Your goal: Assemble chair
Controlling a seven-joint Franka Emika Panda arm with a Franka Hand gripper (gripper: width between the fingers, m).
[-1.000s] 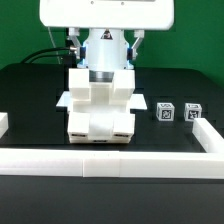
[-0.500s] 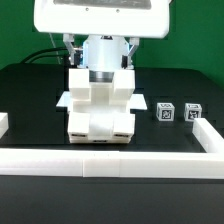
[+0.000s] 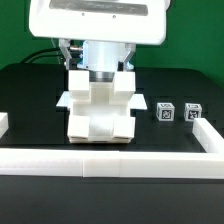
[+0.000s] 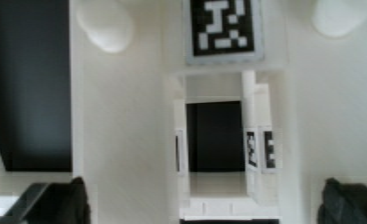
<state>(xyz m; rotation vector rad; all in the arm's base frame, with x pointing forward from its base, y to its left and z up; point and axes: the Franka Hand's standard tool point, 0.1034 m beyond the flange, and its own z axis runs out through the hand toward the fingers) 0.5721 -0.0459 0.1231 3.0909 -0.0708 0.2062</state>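
Hovering over the partly built chair (image 3: 100, 112) at the middle of the table (image 3: 30, 100), the gripper (image 4: 201, 205) is spread wide, its fingers on either side of a tagged panel (image 4: 224, 30), pinching nothing. The step looks like a grasp approach; next it needs a square descent and a firm close.

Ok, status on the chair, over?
Gripper open, jaws wide over chair assembly. Assembly standing, unfinished. Two loose tagged blocks at exterior view's right, not in the way.

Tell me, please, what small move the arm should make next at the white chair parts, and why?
Probably lower slightly, then close: the open two-finger gripper hangs over the matte white plastic chair assembly, its fingers apart on either side, gripping nothing.
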